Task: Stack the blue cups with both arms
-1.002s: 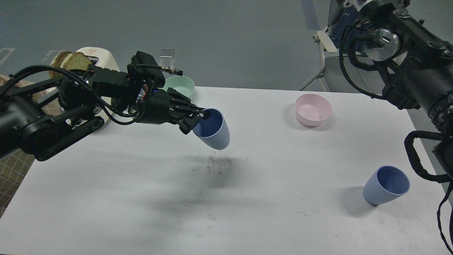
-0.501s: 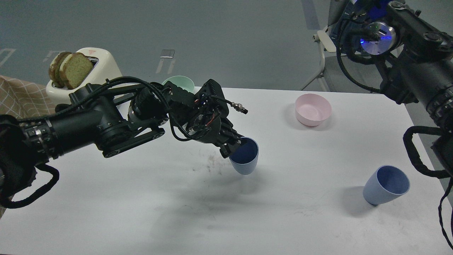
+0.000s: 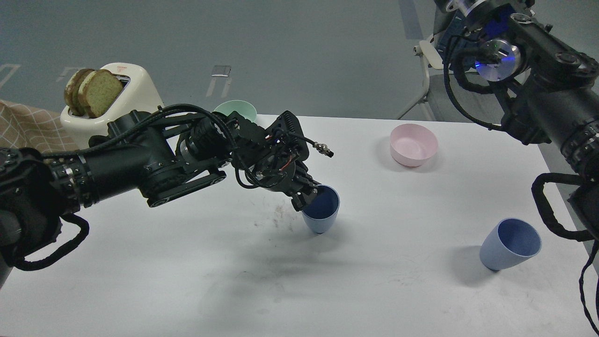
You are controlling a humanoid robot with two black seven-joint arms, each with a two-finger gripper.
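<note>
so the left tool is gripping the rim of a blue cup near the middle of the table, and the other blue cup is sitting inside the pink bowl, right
Not quite. The left tool does grip the rim of a blue cup near the middle of the table, but the other blue cup stands by itself near the table's right edge, well apart from the pink bowl, which is empty. The head view shows this.

A small reddish mark on the toaster [image 3: 135,91] is too blurred to read.

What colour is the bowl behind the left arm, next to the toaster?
Mint green bowl, partly hidden by the arm in the head view.
</note>
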